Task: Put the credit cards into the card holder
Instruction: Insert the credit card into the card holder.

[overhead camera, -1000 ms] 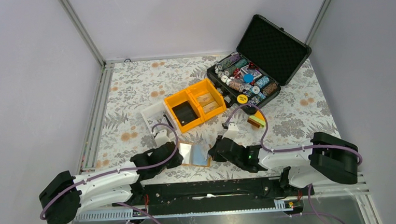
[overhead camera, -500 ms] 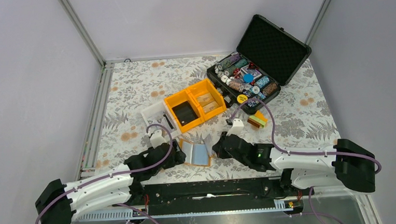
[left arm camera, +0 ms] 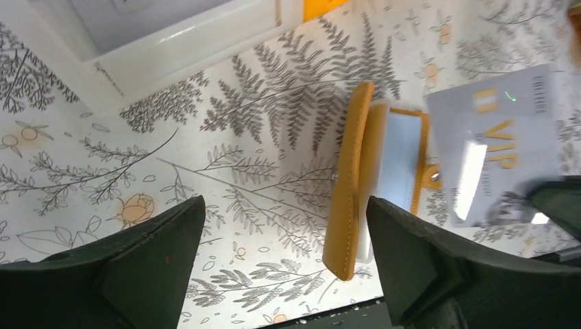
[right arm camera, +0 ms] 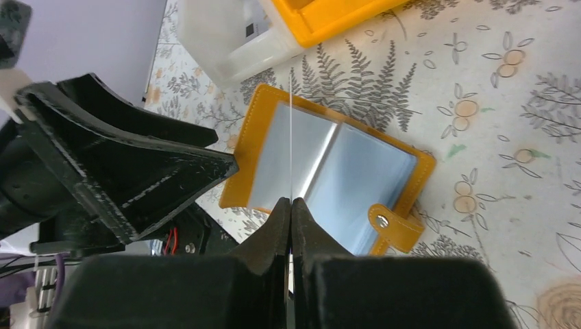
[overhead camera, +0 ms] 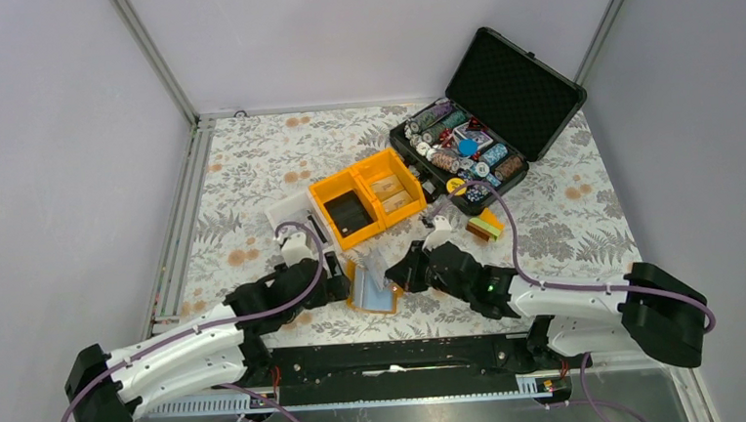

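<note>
1. Holder [right arm camera: 342,164] lies open near the middle of the table [overhead camera: 250,179], at its near edge.
2. Right gripper [right arm camera: 291,205], closed tight, pinches a card [left arm camera: 497,144] edge-on over the holder.
3. Left gripper [overhead camera: 339,283] — jaws wide, empty — sits just left of the holder.

a robot lab test booth: plain grey walls [overhead camera: 358,36], aluminium frame posts [overhead camera: 153,58], floral-covered table [overhead camera: 249,170].

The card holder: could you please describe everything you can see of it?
The card holder is an orange leather-look wallet with stitched edges, lying open on the floral table, one cover tilted up. Inside are pale blue-grey pockets; a strap with a snap dot sticks out from one side. The right end effector holds a credit card edge-down above it; contact is unclear.
</note>
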